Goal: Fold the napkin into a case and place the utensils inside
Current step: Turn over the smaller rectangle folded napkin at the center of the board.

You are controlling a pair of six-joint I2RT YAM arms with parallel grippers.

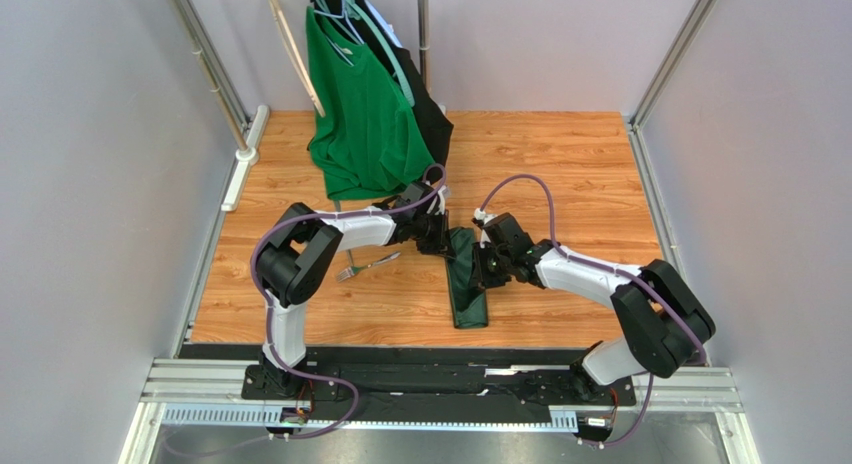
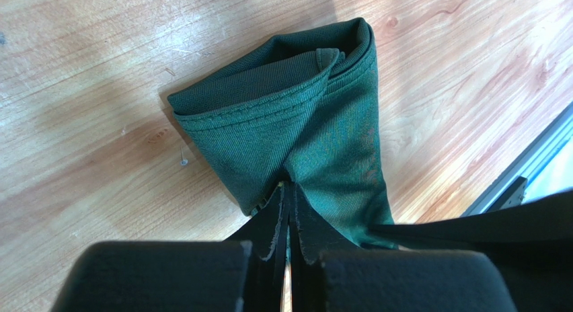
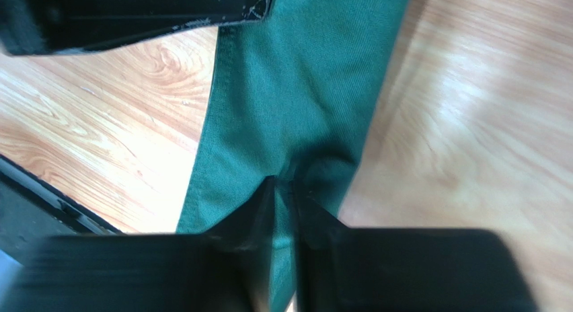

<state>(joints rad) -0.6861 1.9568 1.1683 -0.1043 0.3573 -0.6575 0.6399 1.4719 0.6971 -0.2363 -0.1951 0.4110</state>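
Observation:
The dark green napkin (image 1: 466,280) lies folded as a narrow long strip on the wooden table, running from the middle toward the near edge. My left gripper (image 1: 437,236) is shut on its far left end; in the left wrist view the cloth (image 2: 316,124) is pinched at the fingertips (image 2: 290,188) and its end stands open like a pouch mouth. My right gripper (image 1: 486,265) is opening at the strip's right edge; the right wrist view shows the cloth (image 3: 296,90) between the fingers (image 3: 286,184). The utensils (image 1: 368,265), slim and silver, lie on the table left of the napkin.
A brighter green T-shirt (image 1: 365,114) and a black garment (image 1: 430,119) hang on a rack at the back, close behind my left arm. Metal frame posts (image 1: 215,74) border the wooden table (image 1: 560,164). A black rail (image 1: 440,356) runs along the near edge.

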